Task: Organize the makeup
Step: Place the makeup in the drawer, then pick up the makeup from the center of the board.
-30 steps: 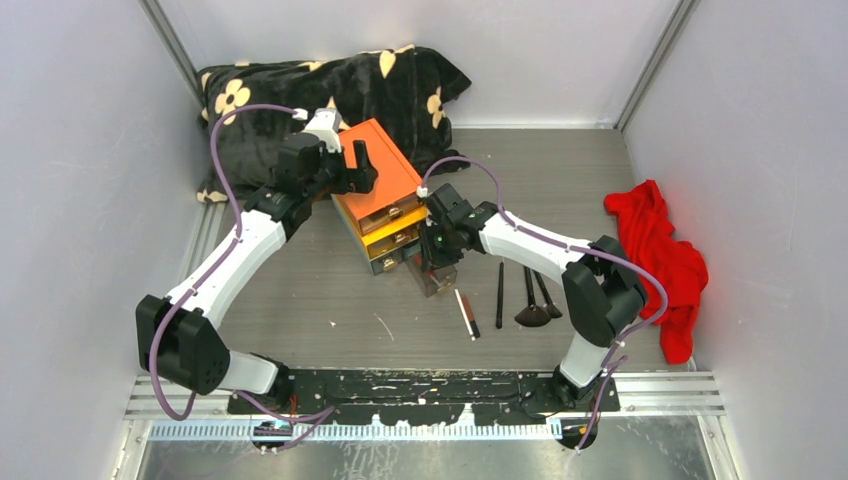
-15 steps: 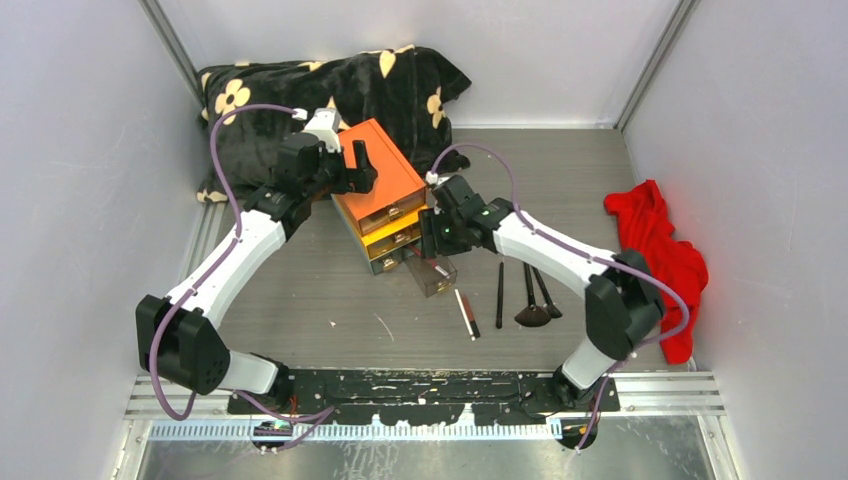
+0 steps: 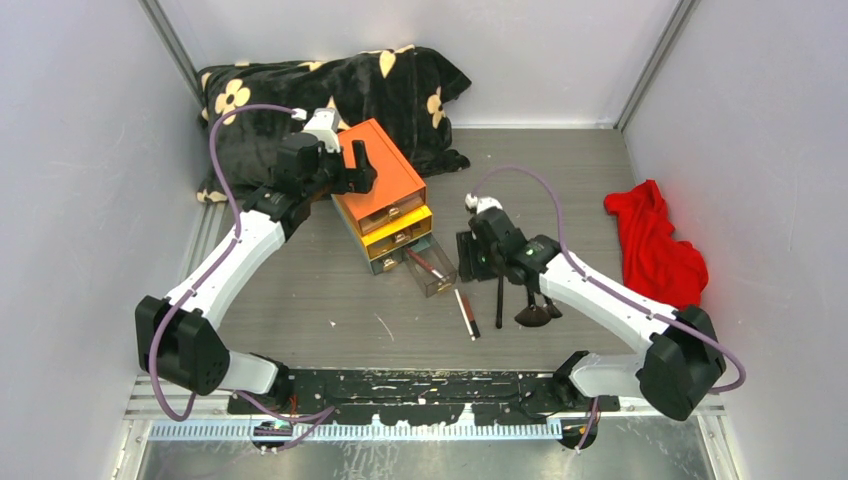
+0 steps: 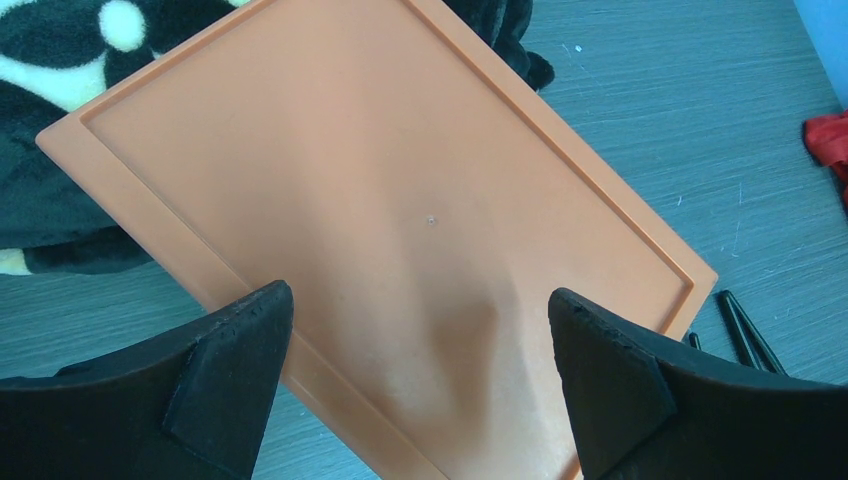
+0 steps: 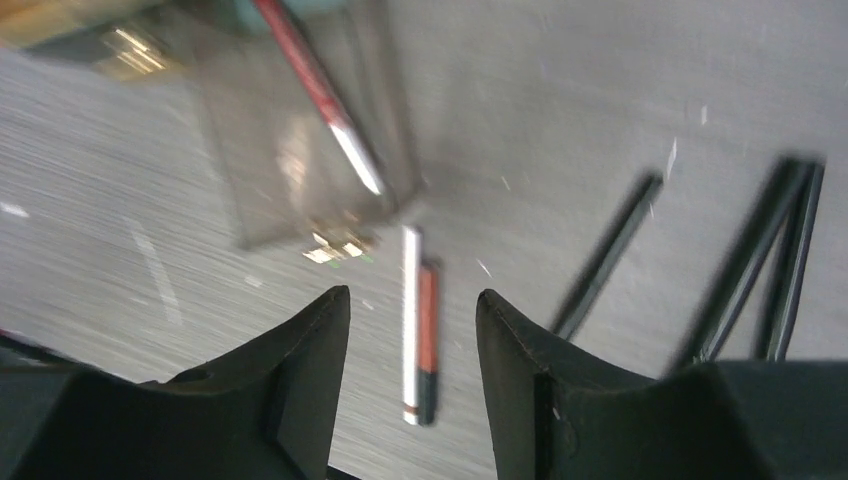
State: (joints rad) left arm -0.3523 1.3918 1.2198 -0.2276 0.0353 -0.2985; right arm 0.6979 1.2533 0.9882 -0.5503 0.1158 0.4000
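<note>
The orange-topped box stands left of centre, and its clear bottom drawer is pulled out with a thin red tube lying in it. A white tube and a red tube lie side by side on the table. Three slim black brushes lie to their right. My right gripper is open and empty, above the table between the drawer and the brushes. In the right wrist view the gripper hangs over the two tubes. My left gripper is open over the box's orange top.
A black cloth with cream flowers is bunched at the back left behind the box. A red cloth lies at the right wall. Grey walls close in on both sides.
My right gripper has pulled away from the clear drawer, moving right and upward. The red tube now lies uncovered in the drawer. The left arm has not moved.
</note>
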